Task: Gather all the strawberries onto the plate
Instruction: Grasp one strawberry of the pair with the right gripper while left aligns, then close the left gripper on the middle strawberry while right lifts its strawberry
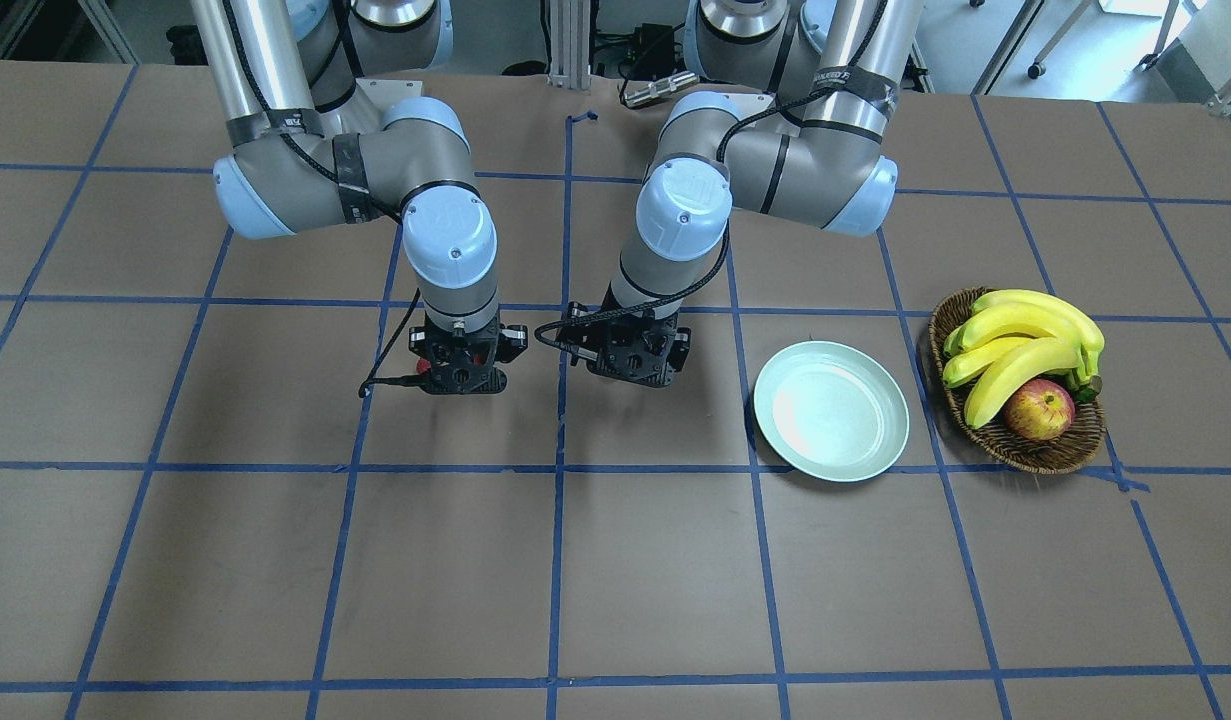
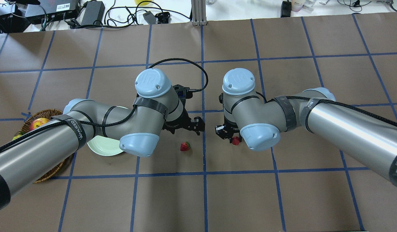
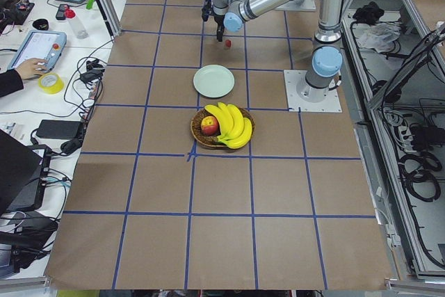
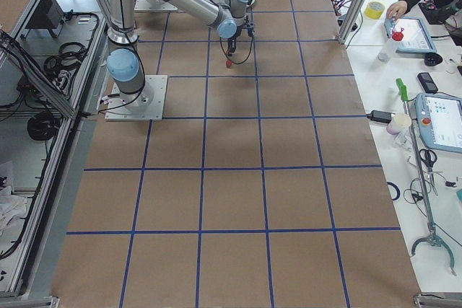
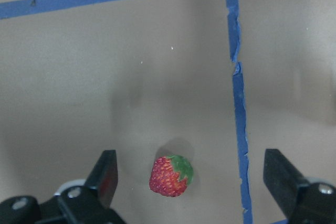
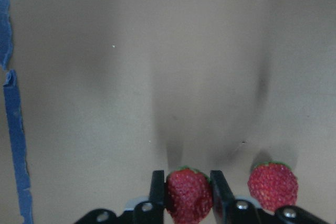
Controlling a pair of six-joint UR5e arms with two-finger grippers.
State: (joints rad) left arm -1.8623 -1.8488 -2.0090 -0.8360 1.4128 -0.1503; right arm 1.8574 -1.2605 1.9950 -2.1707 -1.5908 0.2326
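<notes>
My right gripper [image 6: 189,179] is shut on a dark-red strawberry [image 6: 189,196], low over the brown table. A second strawberry [image 6: 272,186] lies on the table just beside that gripper's finger. My left gripper [image 5: 189,156] hangs open above a third strawberry [image 5: 170,176], which lies on the table between the two fingers [image 5: 105,174]; the overhead view shows this strawberry [image 2: 185,146] just in front of that gripper [image 2: 195,124]. The pale mint plate [image 1: 831,410] stands bare beside the left arm, which half hides the plate [image 2: 104,146] in the overhead view.
A brown wicker basket [image 1: 1025,455] with bananas [image 1: 1020,340] and a red-yellow apple [image 1: 1039,410] stands just beyond the plate, on the robot's left. Blue tape lines [image 5: 239,103] cross the table. Both arms' grippers come close together near the table's middle.
</notes>
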